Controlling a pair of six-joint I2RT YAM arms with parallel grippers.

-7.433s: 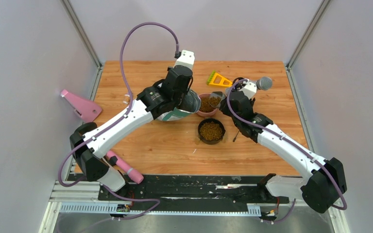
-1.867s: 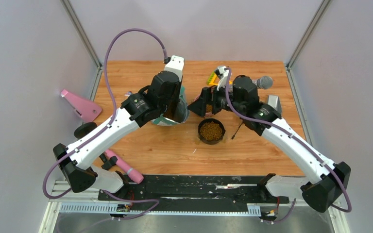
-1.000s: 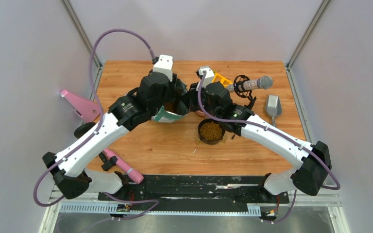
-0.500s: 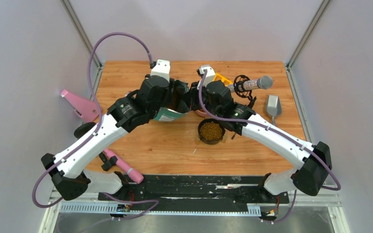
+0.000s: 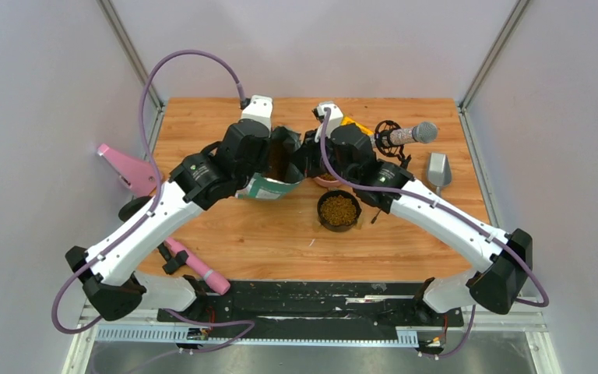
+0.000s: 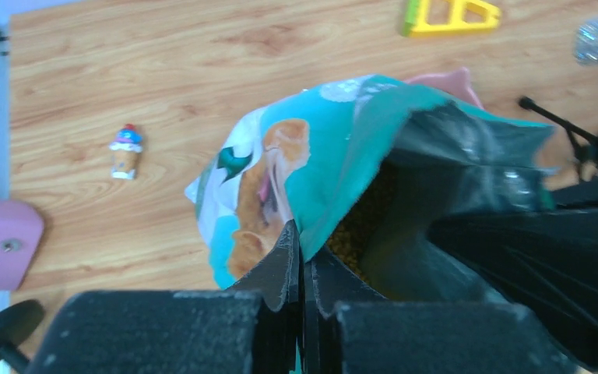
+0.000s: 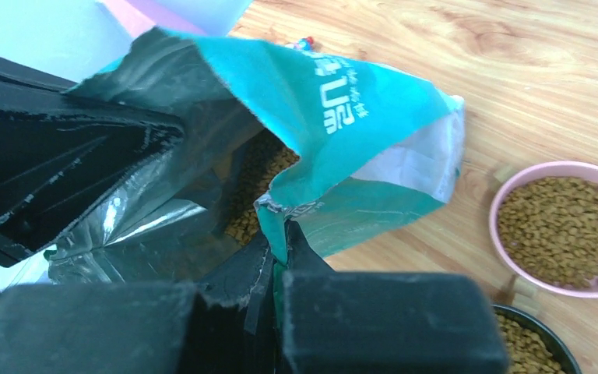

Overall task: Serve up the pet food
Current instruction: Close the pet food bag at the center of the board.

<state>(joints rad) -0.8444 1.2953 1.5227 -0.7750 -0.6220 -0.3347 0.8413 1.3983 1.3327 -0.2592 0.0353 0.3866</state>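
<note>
The teal-green and white pet food bag (image 5: 267, 185) stands at mid table with its mouth open. My left gripper (image 5: 269, 154) is shut on the bag's left rim, and in the left wrist view (image 6: 302, 251) its jaws pinch the teal edge. My right gripper (image 5: 304, 160) is shut on the opposite rim, as the right wrist view (image 7: 281, 240) shows. Brown kibble (image 7: 258, 181) lies inside the bag. The pink bowl (image 7: 508, 204) and the black bowl (image 5: 338, 210) both hold kibble. The grey scoop (image 5: 438, 167) lies at the right, apart from both grippers.
A silver microphone on a black stand (image 5: 406, 134) and a yellow toy (image 5: 351, 125) sit at the back right. A small cupcake toy (image 6: 124, 149) lies left of the bag. A pink wedge (image 5: 130, 169) and a pink-handled tool (image 5: 196, 266) lie at the left.
My right gripper put the scoop down at the right, swung left and closed on the bag's rim. In the last half second the bag mouth was pulled slightly wider.
</note>
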